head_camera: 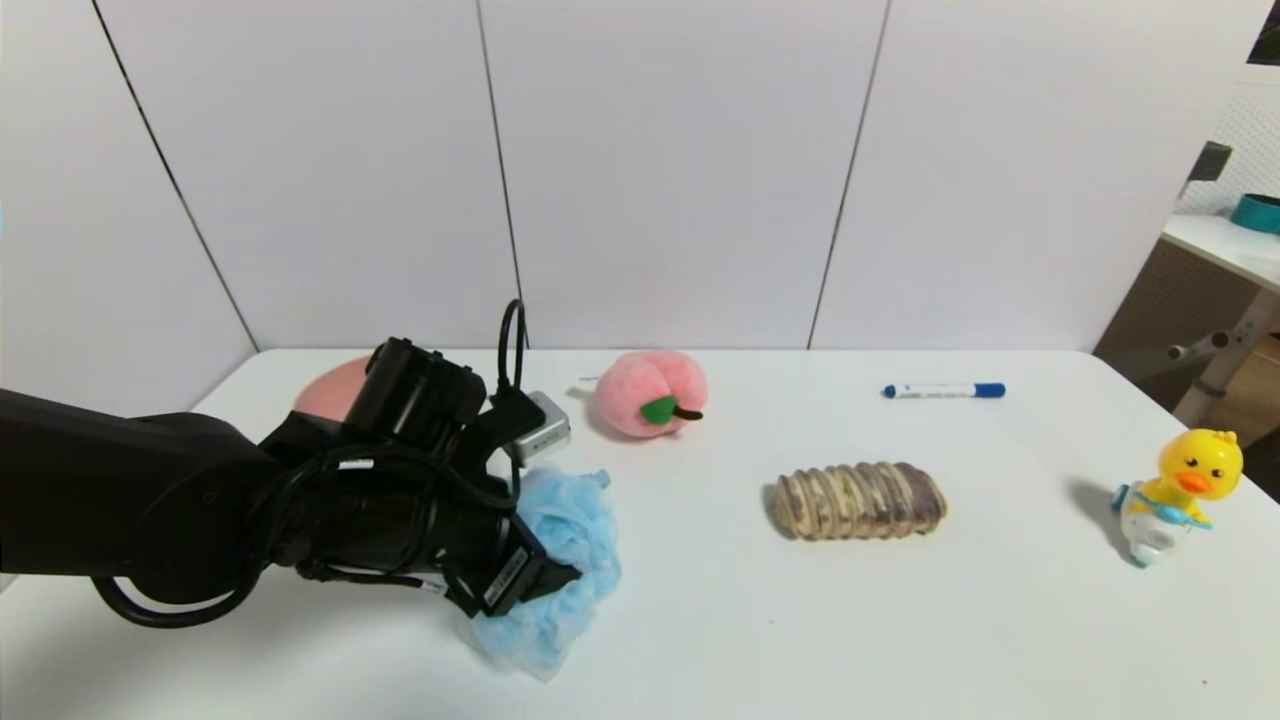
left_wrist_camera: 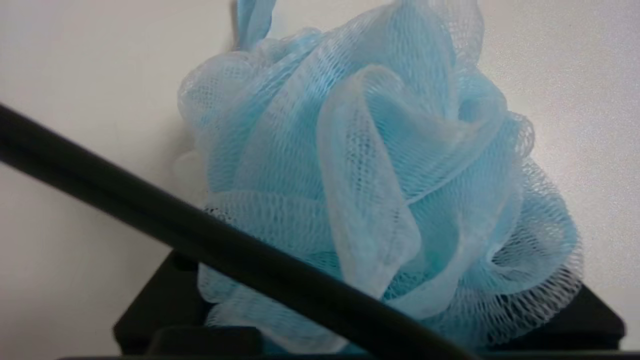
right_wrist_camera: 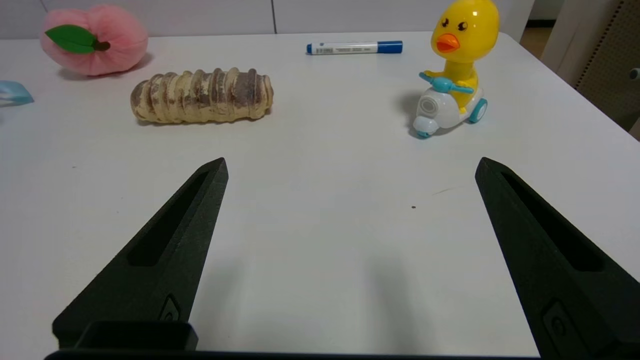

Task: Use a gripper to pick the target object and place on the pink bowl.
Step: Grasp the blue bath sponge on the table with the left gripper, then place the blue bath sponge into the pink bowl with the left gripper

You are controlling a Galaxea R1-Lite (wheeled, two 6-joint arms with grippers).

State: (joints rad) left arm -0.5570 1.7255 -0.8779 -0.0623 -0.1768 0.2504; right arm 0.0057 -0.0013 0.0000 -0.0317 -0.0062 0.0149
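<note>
The left pincer (head_camera: 560, 580) is buried in the blue pouf (head_camera: 565, 560), which sits on the worktop (head_camera: 800, 620) at the arm's tip; whether the jaws have closed on it I cannot tell. The pink bowl (head_camera: 330, 388) lies just behind the arm from the pouf, mostly hidden, contents unseen. The right pincer (right_wrist_camera: 350, 210) hovers open, well away, short of the duck (right_wrist_camera: 457, 70).

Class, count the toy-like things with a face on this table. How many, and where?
1: the yellow duck toy on its scooter, standing near the table's right edge. Anything behind the left arm could be hidden.
</note>
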